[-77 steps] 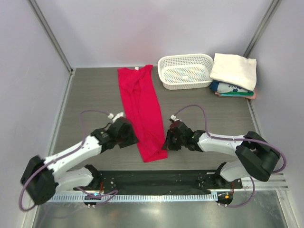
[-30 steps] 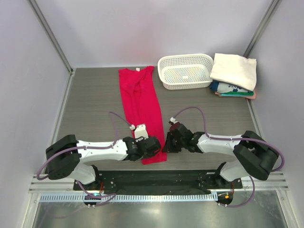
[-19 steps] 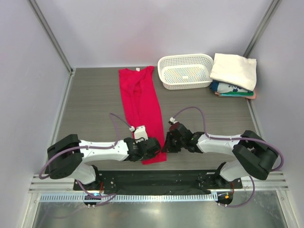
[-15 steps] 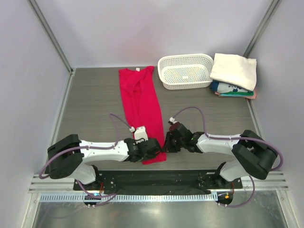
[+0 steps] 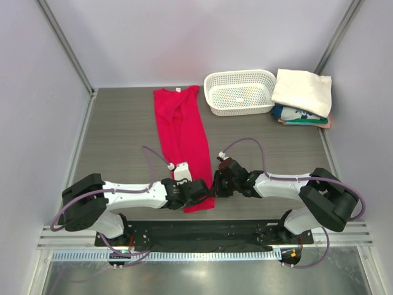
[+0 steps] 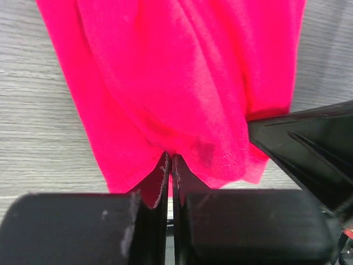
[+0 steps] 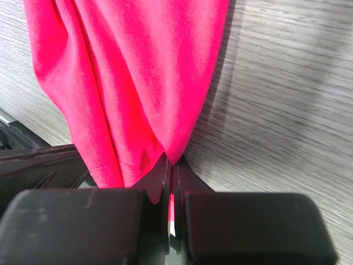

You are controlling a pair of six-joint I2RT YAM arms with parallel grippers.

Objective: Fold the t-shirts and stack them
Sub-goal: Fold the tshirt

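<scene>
- A bright crimson-red cloth t-shirt (image 5: 183, 138) lies flat on the grey wood-grain table (image 5: 120, 132), folded lengthwise into a long narrow strip. Its collar end is at the far side, just left of the basket, and its hem end is near the arm bases.
- The left gripper (image 6: 170, 160) is down at the near hem of the red shirt. Its two black jaws are pressed together with a fold of the hem pinched between them. The cloth bunches into soft ridges just above the grip.
- The right gripper (image 7: 170, 161) is at the near right corner of the same hem. Its jaws are likewise closed tight on a tuck of red fabric, and bare table shows to its right.
- In the overhead view the two grippers sit close beside each other at the strip's near end, the left arm reaching in low from the left and the right arm from the right.
- A white perforated plastic basket (image 5: 241, 106) stands at the far side of the table, just right of the shirt's collar end.
- To the right of the basket, in the far right corner, is a stack of folded shirts. A cream-white folded shirt (image 5: 302, 91) is on top, a teal and white printed shirt (image 5: 297, 115) is under it, and a pink shirt (image 5: 326, 124) shows only as an edge at the bottom.
</scene>
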